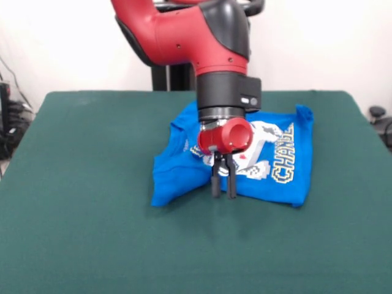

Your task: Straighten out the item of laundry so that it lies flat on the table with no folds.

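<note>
T-shirt [184, 165] lettering partly hidden behind end effector [223, 195].

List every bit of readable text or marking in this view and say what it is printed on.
"CHANGE": yellow pixel letters on the blue T-shirt, running up its side; the end is cut off by a fold.
Any other lettering on the shirt print is hidden behind the hand.
No label is readable on the arm.

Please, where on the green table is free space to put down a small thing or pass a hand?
The table is bare in front of the blue T-shirt, up to the near edge, and wide on its left side. A narrower strip lies to its right. The middle is crowded: the gripper hangs over the crumpled shirt.
</note>
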Tool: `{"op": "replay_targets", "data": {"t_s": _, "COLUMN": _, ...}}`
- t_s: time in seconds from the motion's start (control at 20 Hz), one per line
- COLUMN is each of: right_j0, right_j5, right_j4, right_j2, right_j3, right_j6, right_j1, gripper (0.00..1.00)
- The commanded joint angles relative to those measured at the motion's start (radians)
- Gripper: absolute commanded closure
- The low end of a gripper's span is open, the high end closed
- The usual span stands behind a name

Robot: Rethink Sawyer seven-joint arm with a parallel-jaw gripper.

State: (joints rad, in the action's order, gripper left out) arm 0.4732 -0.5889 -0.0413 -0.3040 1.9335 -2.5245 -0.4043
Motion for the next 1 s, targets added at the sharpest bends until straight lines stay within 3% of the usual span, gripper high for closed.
{"op": "replay_targets", "data": {"t_s": 0.05, "right_j0": -0.037, "right_j5": 0.156, "right_j4": 0.111, "right_j2": 0.031, "right_j3": 0.023, "right_j6": -0.136, "right_j1": 0.020, "gripper": 0.00}}
{"op": "replay_targets", "data": {"t_s": 0.65, "right_j0": -0.157, "right_j5": 0.229, "right_j4": 0.263, "right_j2": 0.187, "right_j3": 0.013, "right_j6": -0.088, "right_j1": 0.018, "gripper": 0.00}}
{"op": "replay_targets", "data": {"t_s": 1.0, "right_j0": -0.104, "right_j5": 0.227, "right_j4": 0.185, "right_j2": 0.170, "right_j3": -0.036, "right_j6": -0.081, "right_j1": 0.062, "gripper": 0.00}}
